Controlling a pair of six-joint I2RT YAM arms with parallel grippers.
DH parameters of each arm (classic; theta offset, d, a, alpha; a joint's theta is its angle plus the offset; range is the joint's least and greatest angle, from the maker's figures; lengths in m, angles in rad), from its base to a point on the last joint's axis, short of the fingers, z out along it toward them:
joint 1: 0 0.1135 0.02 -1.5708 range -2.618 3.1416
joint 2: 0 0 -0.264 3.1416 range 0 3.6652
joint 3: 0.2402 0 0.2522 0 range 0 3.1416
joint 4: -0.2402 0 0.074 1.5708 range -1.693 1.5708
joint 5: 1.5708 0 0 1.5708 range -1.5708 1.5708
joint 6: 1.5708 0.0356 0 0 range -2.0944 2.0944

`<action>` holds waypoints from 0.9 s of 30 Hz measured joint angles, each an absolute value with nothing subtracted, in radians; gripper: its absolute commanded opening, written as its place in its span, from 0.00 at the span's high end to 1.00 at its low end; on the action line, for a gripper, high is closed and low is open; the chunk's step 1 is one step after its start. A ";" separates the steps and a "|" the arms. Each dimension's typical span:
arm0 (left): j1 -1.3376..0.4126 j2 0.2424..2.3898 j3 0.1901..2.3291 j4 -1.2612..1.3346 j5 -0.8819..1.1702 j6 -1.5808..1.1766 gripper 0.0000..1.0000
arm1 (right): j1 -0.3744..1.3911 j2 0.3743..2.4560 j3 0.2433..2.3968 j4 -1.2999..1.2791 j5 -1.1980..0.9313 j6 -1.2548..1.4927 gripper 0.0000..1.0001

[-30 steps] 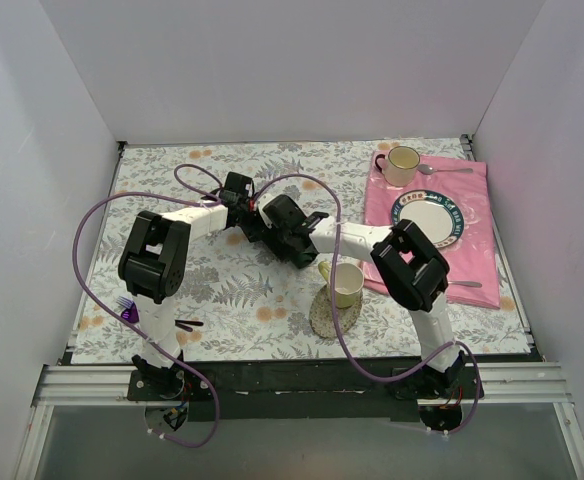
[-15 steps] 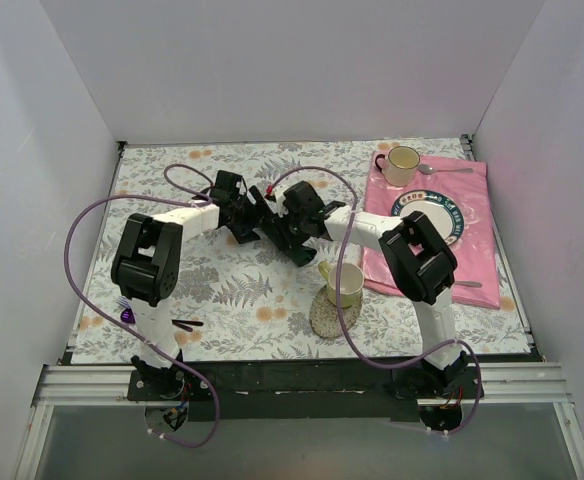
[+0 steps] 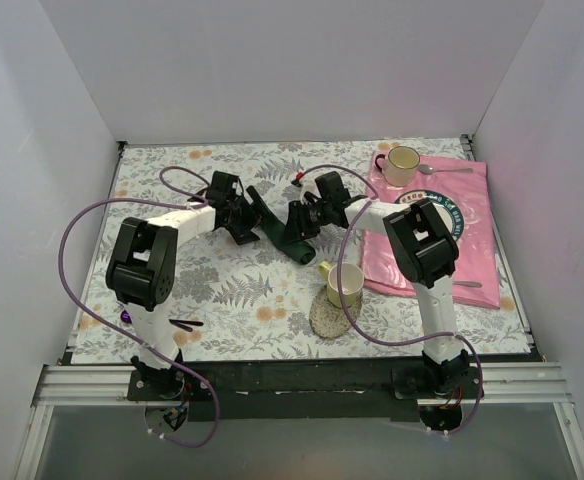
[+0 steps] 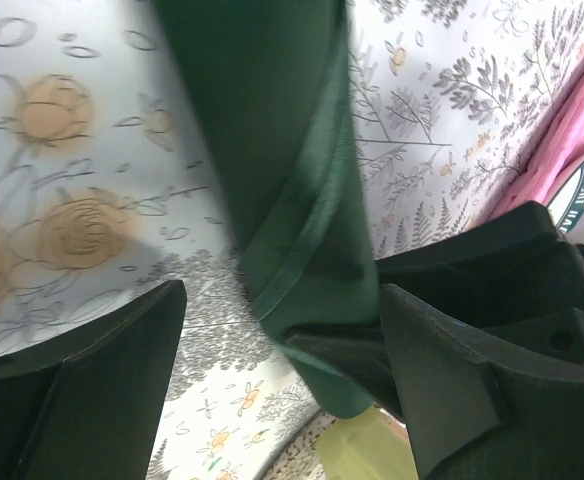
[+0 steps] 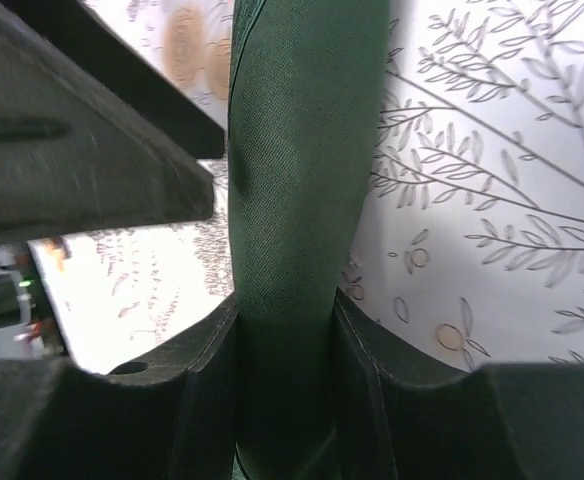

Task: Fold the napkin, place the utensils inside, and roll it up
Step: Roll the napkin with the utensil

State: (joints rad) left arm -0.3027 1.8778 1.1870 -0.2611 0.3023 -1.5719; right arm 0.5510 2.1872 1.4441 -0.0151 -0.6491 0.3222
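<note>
The dark green napkin (image 3: 272, 222) is a long narrow roll lying aslant on the flowered table between my two grippers. My right gripper (image 3: 299, 226) is shut on it; in the right wrist view the roll (image 5: 297, 150) runs up between the closed fingers (image 5: 177, 400). My left gripper (image 3: 244, 220) is open, its jaws wide apart astride the roll (image 4: 292, 150) without pinching it, and the right gripper's black body shows close by (image 4: 502, 270). The slate-blue fork is out of view.
A yellow-green cup (image 3: 345, 282) stands on a round speckled coaster (image 3: 332, 313) just in front of the napkin. A pink cloth (image 3: 472, 240) at the right bears a plate (image 3: 442, 215), a cup (image 3: 402, 163) and silver cutlery. A purple-headed utensil (image 3: 127, 313) lies at the front left.
The two grippers, close together a second ago, are still close together. The right one has turned almost on the spot, and the roll now shows between them.
</note>
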 measured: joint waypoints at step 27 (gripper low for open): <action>-0.360 1.912 1.232 -0.294 0.204 -1.507 0.22 | 0.526 2.215 1.411 0.057 -0.751 0.440 0.68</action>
